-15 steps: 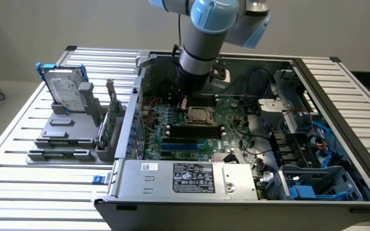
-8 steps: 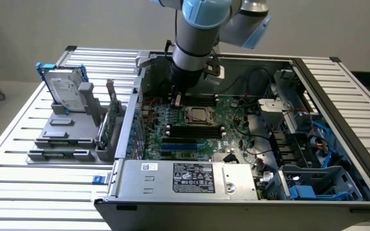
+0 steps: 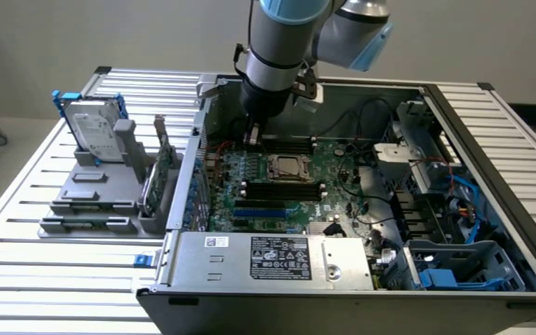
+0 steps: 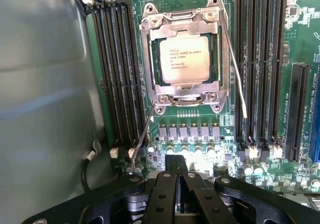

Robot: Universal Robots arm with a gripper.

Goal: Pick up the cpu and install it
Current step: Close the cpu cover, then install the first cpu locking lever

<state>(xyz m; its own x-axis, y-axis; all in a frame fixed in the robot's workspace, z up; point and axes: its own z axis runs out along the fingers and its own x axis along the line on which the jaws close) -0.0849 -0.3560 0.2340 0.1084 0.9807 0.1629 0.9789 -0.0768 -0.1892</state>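
**Table** (image 3: 26,279): slatted aluminium, on which everything else is carried.

**Grey fixture** (image 3: 95,192): set toward the table's left edge. A hard drive (image 3: 95,129) in a blue frame is stood upright at its far end.

**Computer case** (image 3: 343,310): lid off, laid across the table's middle and right. The motherboard (image 3: 329,188) is exposed on its floor.

**Gripper** (image 3: 252,137): hung from the arm above the board, just inside the case's left wall (image 4: 45,109) and toward its far edge. In the wrist view the gripper (image 4: 176,160) is seen with its jaws pressed together and nothing between them.

**Cpu** (image 3: 287,165): seated flat in the socket at the board's middle.
- In the wrist view the cpu (image 4: 184,59) is ringed by the metal socket frame (image 4: 149,59).
- Two thin wire levers (image 4: 236,69) are seen beside the frame; whether they are latched cannot be told.
- The placing of the chip is judged done.
- From the gripper the cpu lies lower, toward the exterior view's right and toward the case's near edge, well apart.
- The chip is near square, so no long axis is marked. Its edges run parallel with the memory slots (image 4: 117,69).

**Room**: the socket is flanked by memory slots on two opposite sides, and the left wall stands close behind the gripper. The space above the socket is open.

**Power supply** (image 3: 268,258): along the case's near edge.

**Blue drive cage** (image 3: 463,269): in the case's near right corner.
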